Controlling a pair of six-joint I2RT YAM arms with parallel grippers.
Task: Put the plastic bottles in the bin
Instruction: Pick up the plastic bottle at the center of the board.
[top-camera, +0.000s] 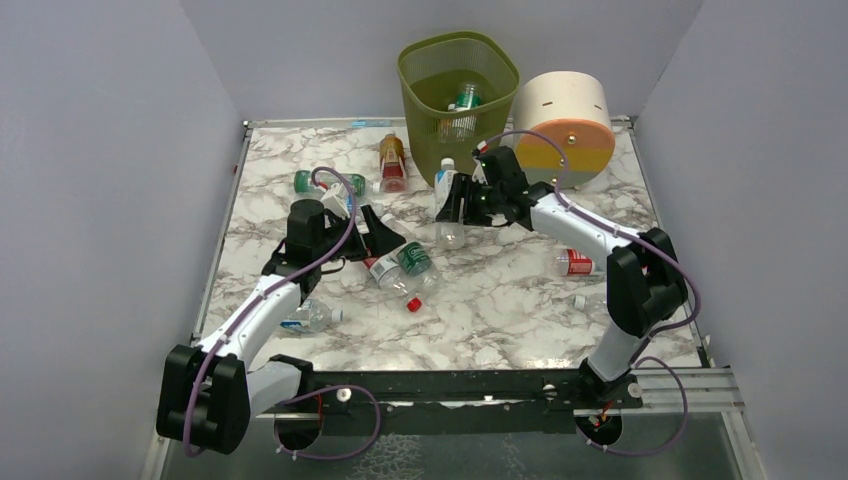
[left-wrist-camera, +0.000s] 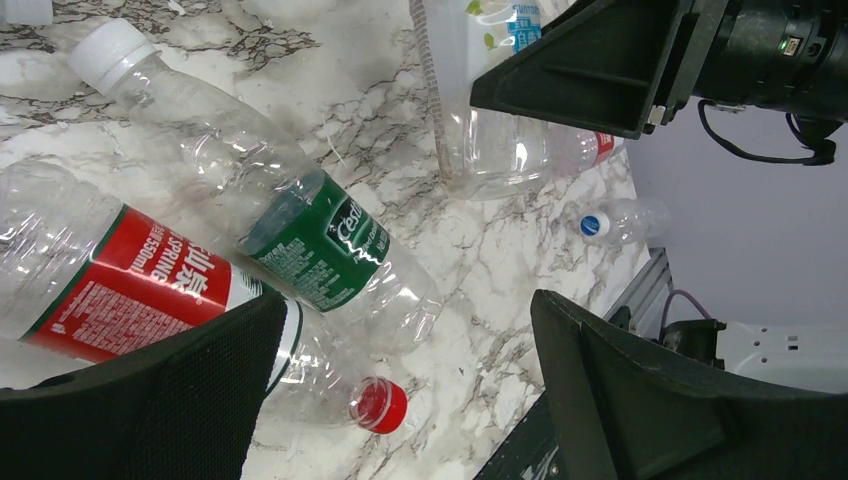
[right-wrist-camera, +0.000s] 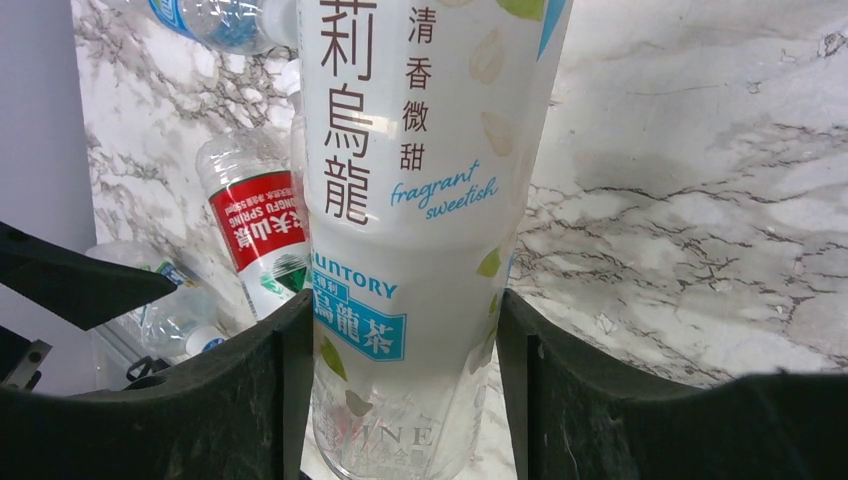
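My right gripper (top-camera: 462, 203) (right-wrist-camera: 405, 330) is shut on a white-labelled plastic bottle (top-camera: 446, 178) (right-wrist-camera: 410, 200) with blue and brown print, held roughly upright just in front of the bin (top-camera: 410, 70). The olive mesh bin stands at the back and has bottles (top-camera: 462, 100) inside. My left gripper (top-camera: 385, 235) (left-wrist-camera: 405, 330) is open and hangs over a red-labelled bottle (top-camera: 385, 272) (left-wrist-camera: 130, 285) and a green-labelled bottle (top-camera: 415, 258) (left-wrist-camera: 320, 245) that lie side by side. Neither of its fingers touches them.
A cream drum (top-camera: 565, 125) sits right of the bin. An amber bottle (top-camera: 392, 163) and a green-labelled one (top-camera: 305, 182) lie at the back left. A red-labelled bottle (top-camera: 575, 263) lies under the right arm, a blue-labelled one (top-camera: 305, 318) by the left arm.
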